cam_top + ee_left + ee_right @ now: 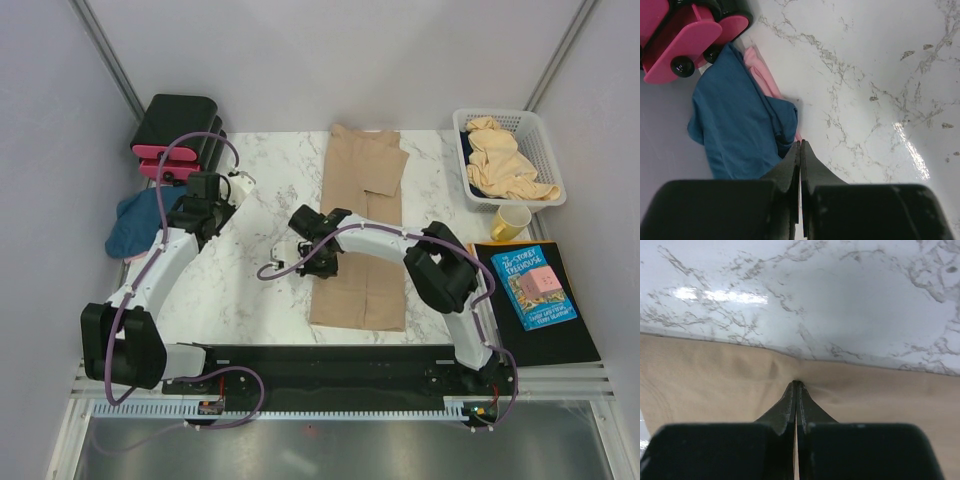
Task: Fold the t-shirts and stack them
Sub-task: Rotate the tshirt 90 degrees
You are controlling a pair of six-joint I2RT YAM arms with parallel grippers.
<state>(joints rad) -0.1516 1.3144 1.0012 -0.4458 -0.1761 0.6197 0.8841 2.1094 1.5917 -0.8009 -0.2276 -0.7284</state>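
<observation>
A tan t-shirt (365, 190) lies flat down the middle of the marble table, folded into a long strip. My right gripper (322, 268) sits at its left edge. In the right wrist view the right gripper (797, 385) is shut, and the tan t-shirt (715, 375) puckers at the tips. A dark blue t-shirt (135, 225) lies crumpled at the table's left edge, over a pink one (762, 75). My left gripper (200, 222) hovers beside them; in the left wrist view the left gripper (800, 145) is shut and empty, just right of the blue t-shirt (735, 120).
A white mesh basket (540, 135) at the back right holds crumpled tan t-shirts (505, 165). A yellow mug (510, 222) and a blue book (532, 285) on a black mat stand at the right. Black-and-pink boxes (180, 135) occupy the back left corner.
</observation>
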